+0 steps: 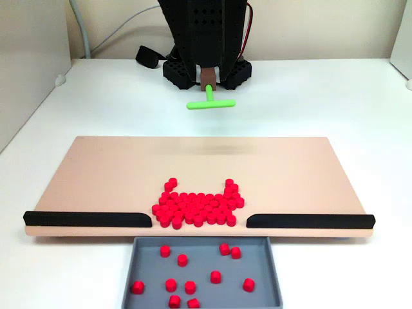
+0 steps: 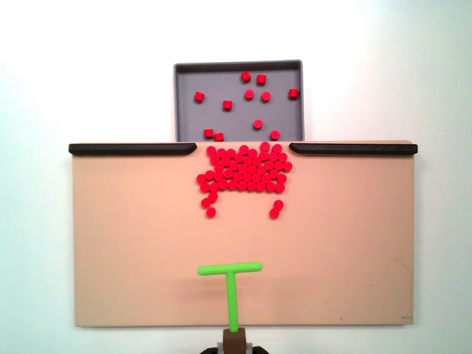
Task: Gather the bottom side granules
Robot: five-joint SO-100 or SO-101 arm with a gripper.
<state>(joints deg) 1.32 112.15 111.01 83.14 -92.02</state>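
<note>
The granules (image 1: 198,207) (image 2: 245,171) are small red pellets bunched in a wide cluster on the tan board (image 1: 116,174) (image 2: 125,243). They lie against the gap between two black rails, with two short columns trailing toward the arm. Several more lie scattered in the grey tray (image 1: 257,265) (image 2: 237,65) beyond the gap. My gripper (image 1: 209,82) (image 2: 234,339) is shut on the stem of the green T-shaped tool (image 1: 211,102) (image 2: 230,284). The crossbar hangs above the arm-side part of the board, well short of the cluster.
The black rails (image 1: 87,219) (image 1: 309,221) (image 2: 133,148) (image 2: 354,148) line the board's tray-side edge on either side of the gap. The arm's black gripper hangs behind the board above the white table. A grey cable (image 1: 116,32) runs along the back wall.
</note>
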